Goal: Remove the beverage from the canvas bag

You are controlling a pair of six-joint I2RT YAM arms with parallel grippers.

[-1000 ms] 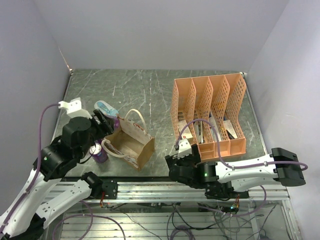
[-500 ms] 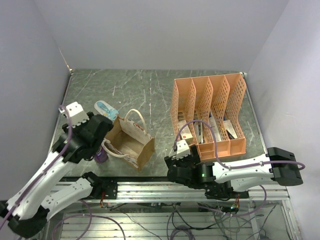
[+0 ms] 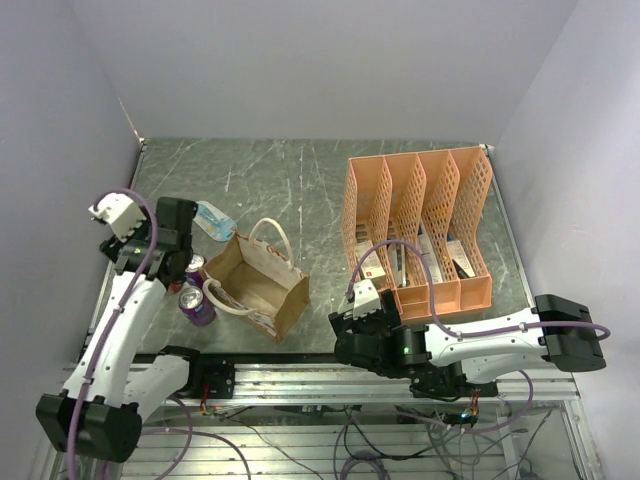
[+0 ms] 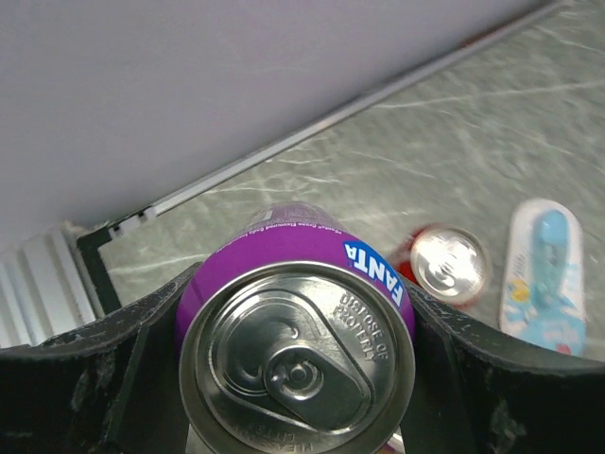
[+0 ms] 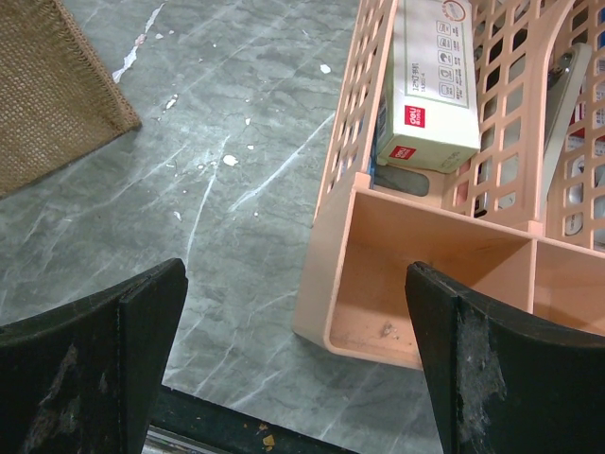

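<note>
Grey marbled table (image 3: 300,170) carries everything: left of the canvas bag (image 3: 288,305), the left gripper (image 4: 301,303) hangs closed on a purple Fanta can (image 3: 197,306), which it holds up off the table outside the bag, so the beverage is not yet delivered. Right of the bag, the right gripper (image 5: 295,284) waits spread and empty, clear of the work.

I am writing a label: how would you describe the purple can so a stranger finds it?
Look for the tan canvas bag near the table's front left. Three cans stand just left of it. The purple can is the one nearest the front edge, marked Fanta; the others are a second purple can and a red one.
</note>
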